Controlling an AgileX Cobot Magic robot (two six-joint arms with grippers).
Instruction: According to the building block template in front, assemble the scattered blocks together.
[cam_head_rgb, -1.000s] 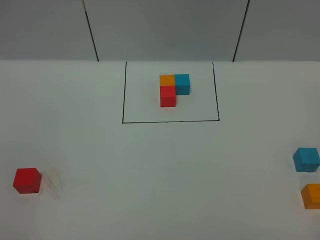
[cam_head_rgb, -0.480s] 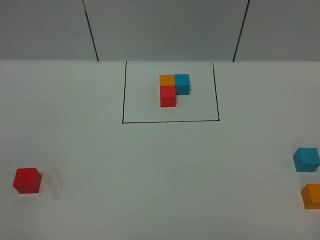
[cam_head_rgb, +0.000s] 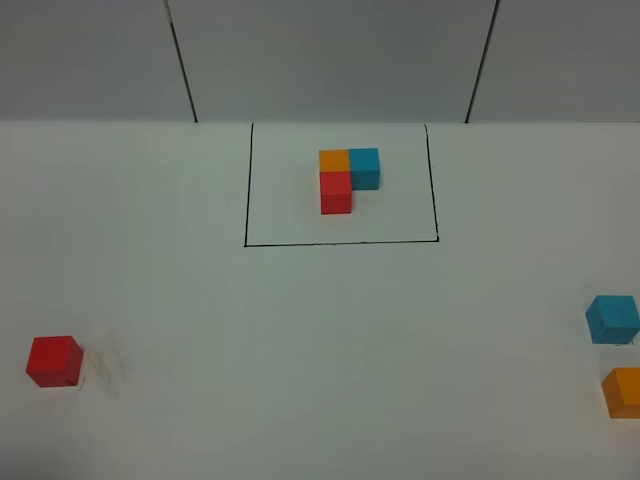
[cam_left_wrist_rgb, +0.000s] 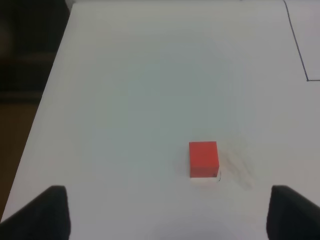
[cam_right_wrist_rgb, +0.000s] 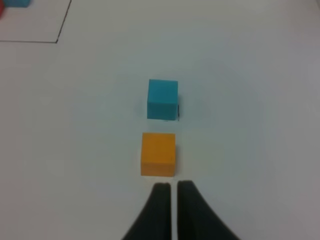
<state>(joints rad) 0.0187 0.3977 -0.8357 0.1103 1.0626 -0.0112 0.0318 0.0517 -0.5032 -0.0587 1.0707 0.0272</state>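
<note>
The template (cam_head_rgb: 347, 178) is an L of orange, blue and red cubes inside a black-lined rectangle at the table's back centre. The loose red cube (cam_head_rgb: 53, 360) lies at the front left and shows in the left wrist view (cam_left_wrist_rgb: 203, 158), ahead of my open left gripper (cam_left_wrist_rgb: 167, 215), whose two fingers stand wide apart. The loose blue cube (cam_head_rgb: 612, 318) and the loose orange cube (cam_head_rgb: 624, 391) lie at the right edge. In the right wrist view the orange cube (cam_right_wrist_rgb: 158, 153) lies just ahead of my shut, empty right gripper (cam_right_wrist_rgb: 174, 192), with the blue cube (cam_right_wrist_rgb: 162, 99) beyond. Neither gripper shows in the exterior view.
The white table (cam_head_rgb: 320, 330) ends at a grey back wall (cam_head_rgb: 330, 60). In the left wrist view the table's left edge (cam_left_wrist_rgb: 47, 100) drops to a dark floor. Faint scuff marks (cam_head_rgb: 105, 370) lie beside the red cube.
</note>
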